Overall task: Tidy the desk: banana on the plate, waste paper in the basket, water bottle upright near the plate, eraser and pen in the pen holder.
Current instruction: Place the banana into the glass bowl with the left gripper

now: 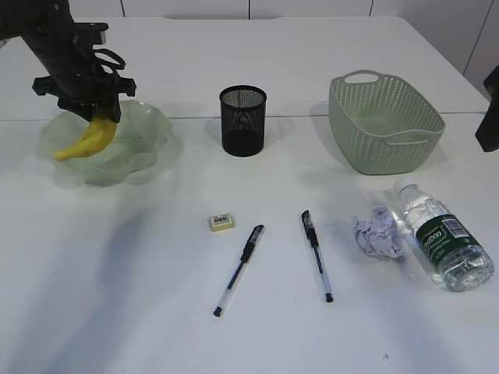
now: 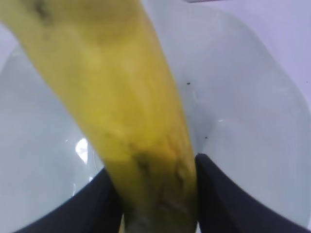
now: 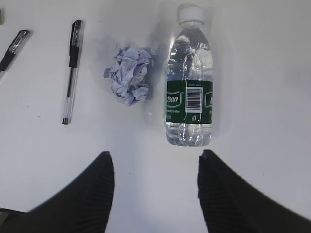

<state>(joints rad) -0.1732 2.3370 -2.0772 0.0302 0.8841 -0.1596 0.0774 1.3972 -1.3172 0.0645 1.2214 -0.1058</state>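
Left gripper (image 1: 100, 109) is gripping the banana (image 1: 87, 140) narrowly over the plate (image 1: 148, 132); long axis is running toward seven o'clock. Right gripper (image 3: 155, 189) is gaping wide, far off.

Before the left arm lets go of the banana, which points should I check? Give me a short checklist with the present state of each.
1. banana over the plate: ok.
2. Banana resting fully in the plate: cannot tell; its upper end sits between the left gripper fingers.
3. Left jaws clear of the banana: not ok.
4. Plate free of other objects: ok.
5. right gripper open, empty, above the lying water bottle: ok.
6. basket empty, waste paper on the desk: ok.
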